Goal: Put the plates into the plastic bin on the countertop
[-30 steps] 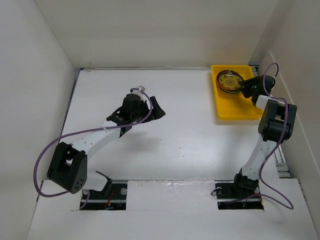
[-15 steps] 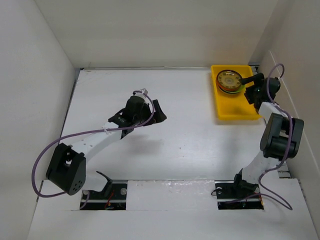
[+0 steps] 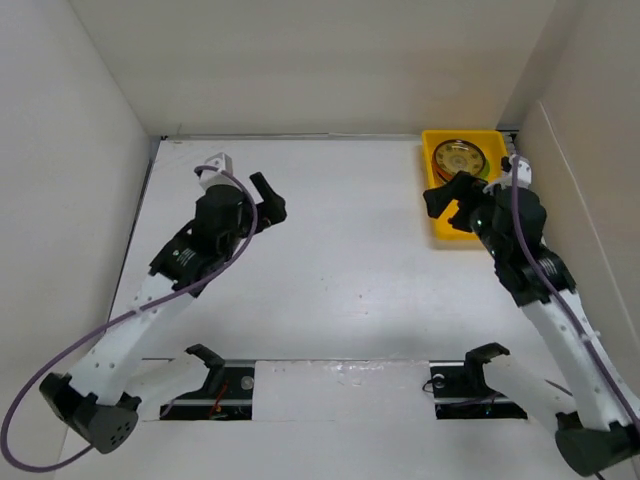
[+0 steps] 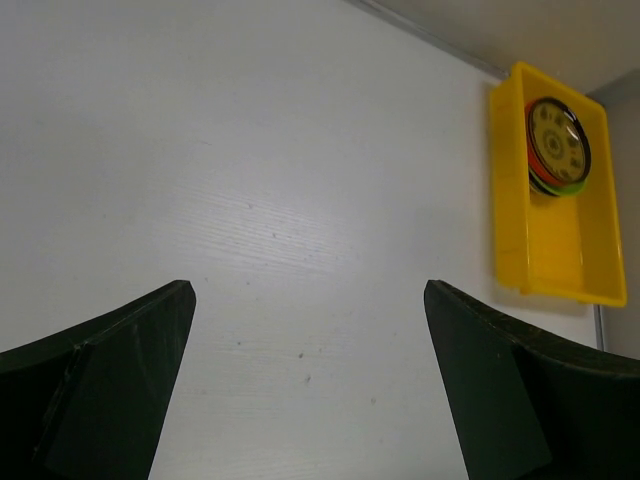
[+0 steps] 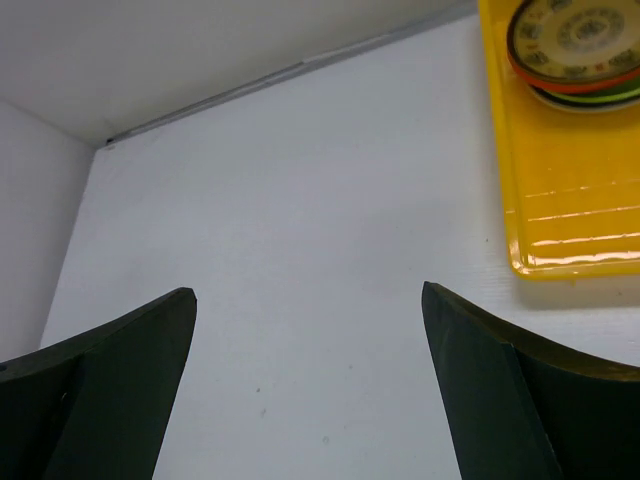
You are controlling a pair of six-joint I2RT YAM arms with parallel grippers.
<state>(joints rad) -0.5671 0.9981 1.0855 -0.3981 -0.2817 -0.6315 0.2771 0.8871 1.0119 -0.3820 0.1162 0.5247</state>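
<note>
The plastic bin [image 3: 452, 234] is bright yellow and sits at the far right of the white countertop [image 3: 340, 250]. A stack of plates [image 3: 463, 159] lies in its far end, with a brown-gold patterned one on top and orange and lime green rims under it. The left wrist view shows the bin [image 4: 545, 250] and plates [image 4: 558, 145] far off to the right. In the right wrist view the bin [image 5: 580, 220] and plates [image 5: 575, 45] are at the upper right. My right gripper [image 3: 450, 200] hovers open and empty over the bin's near left edge. My left gripper [image 3: 270, 197] hangs open and empty at the far left.
White walls close in the countertop on the left, back and right. A metal seam [image 5: 290, 70] runs along the back wall's foot. Both arm bases [image 3: 215, 385] sit at the near edge.
My right gripper has opened, left the top plate in the bin and pulled back toward the near left. My left arm has swung back to the left.
</note>
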